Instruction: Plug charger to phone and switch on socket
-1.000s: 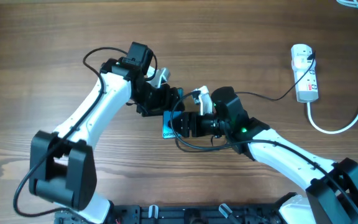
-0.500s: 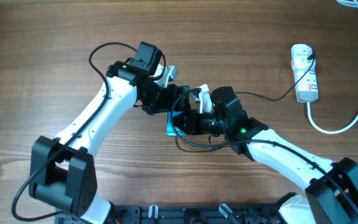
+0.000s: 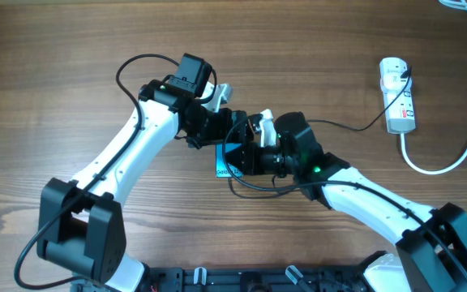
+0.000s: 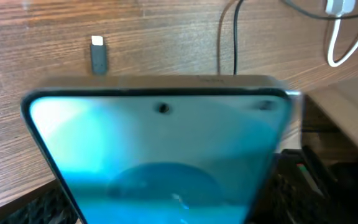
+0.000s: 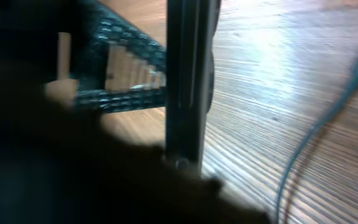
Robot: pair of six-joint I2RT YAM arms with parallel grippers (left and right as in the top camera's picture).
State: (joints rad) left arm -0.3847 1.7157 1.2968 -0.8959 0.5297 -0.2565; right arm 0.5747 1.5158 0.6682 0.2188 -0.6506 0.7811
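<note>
The phone (image 3: 227,167), turquoise-screened, sits between both grippers at the table's middle. My right gripper (image 3: 246,157) reaches in from the right and is shut on it. In the right wrist view the phone (image 5: 188,81) stands edge-on, rising out of the dark jaws of my right gripper (image 5: 179,177). My left gripper (image 3: 222,131) is open, its fingers standing wide on either side of the phone (image 4: 160,155). The charger (image 3: 355,127) is a thin black cable that runs from the socket (image 3: 398,96) at the far right. Its connector tip (image 4: 97,55) lies loose on the wood beyond the phone.
A thick white cord (image 3: 460,154) loops from the socket towards the table's right edge and top right corner. Both arms cross close together at the middle. The arm bases stand at the front edge.
The left arm and the phone shifted a little to the right. The right gripper closed on the phone, and the left jaws widened off it.
</note>
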